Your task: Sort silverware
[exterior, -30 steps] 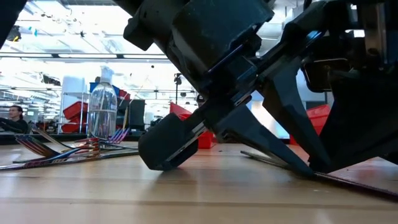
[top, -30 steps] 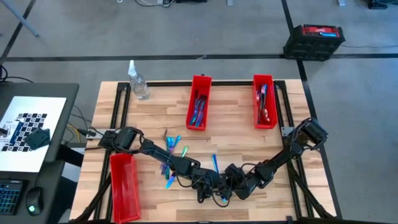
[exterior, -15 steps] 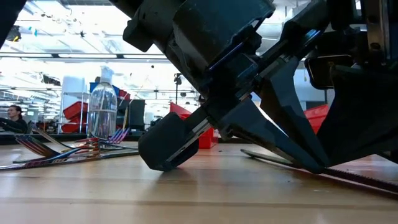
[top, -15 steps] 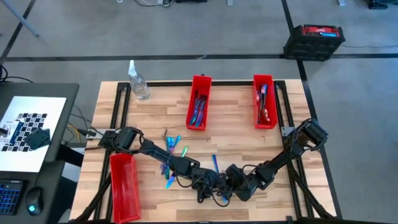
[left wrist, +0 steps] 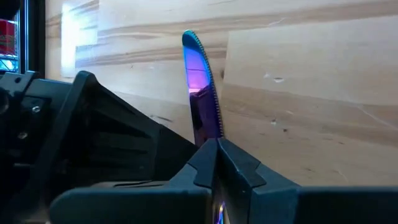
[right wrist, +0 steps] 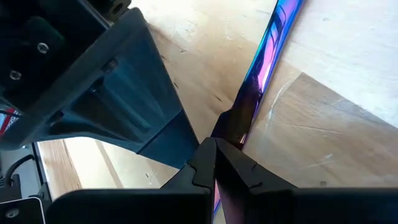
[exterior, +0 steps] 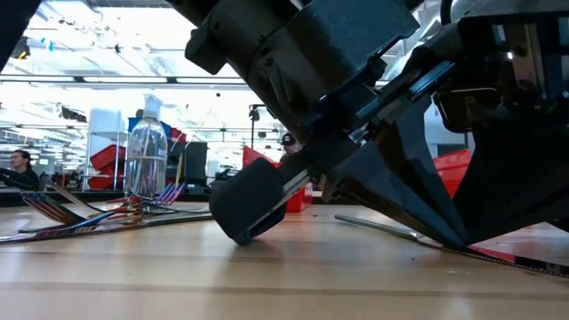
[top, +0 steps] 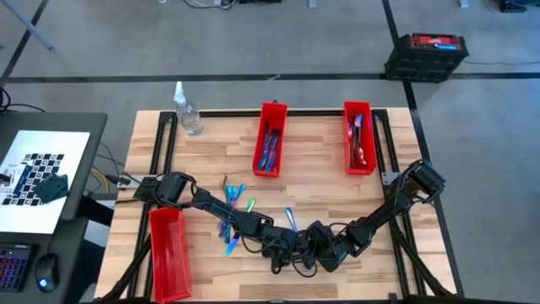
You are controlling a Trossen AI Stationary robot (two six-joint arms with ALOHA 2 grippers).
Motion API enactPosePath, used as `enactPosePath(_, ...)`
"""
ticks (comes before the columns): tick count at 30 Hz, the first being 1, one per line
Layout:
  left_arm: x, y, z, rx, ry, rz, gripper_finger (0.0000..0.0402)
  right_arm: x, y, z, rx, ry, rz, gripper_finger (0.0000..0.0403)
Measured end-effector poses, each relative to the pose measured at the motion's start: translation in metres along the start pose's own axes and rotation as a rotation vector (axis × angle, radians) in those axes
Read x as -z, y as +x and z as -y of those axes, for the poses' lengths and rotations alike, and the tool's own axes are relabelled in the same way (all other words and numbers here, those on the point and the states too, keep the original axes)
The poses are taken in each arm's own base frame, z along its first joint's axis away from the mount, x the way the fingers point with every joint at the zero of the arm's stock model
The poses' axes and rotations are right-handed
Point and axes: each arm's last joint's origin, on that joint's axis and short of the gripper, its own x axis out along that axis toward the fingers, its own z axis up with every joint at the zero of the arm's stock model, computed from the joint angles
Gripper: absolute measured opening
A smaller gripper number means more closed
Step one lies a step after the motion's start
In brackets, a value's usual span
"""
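Knife (left wrist: 200,93) apparently between both clamped grippers, mid-table.

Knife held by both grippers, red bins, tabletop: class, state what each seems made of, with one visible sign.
Knife: apparently metal with an iridescent blue-purple coating; mirror sheen, serrated edge. Red bins: probably plastic; uniform opaque red, thin walls. Tabletop: wood, pale joined planks with visible grain.

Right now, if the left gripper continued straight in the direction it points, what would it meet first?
Probably the tabletop, almost at once: the left gripper, shut on the knife, points down at the bare wooden table.
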Motion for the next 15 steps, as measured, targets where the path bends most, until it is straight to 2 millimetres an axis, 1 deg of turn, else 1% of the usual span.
enactPosePath(9, 0.000, -0.002, -0.001, -0.002, -0.011, 0.000, 0.0000, -0.002, -0.003, 0.000, 0.008, -0.008, 0.007, 0.0000)
enactPosePath(12, -0.002, -0.004, -0.006, -0.024, -0.075, -0.014, 0.0000, -0.004, -0.006, -0.001, 0.010, -0.015, 0.005, 0.0000)
enactPosePath(15, -0.004, -0.010, -0.015, -0.036, -0.150, -0.042, 0.0000, -0.008, -0.009, -0.001, 0.016, -0.016, 0.010, 0.0000)
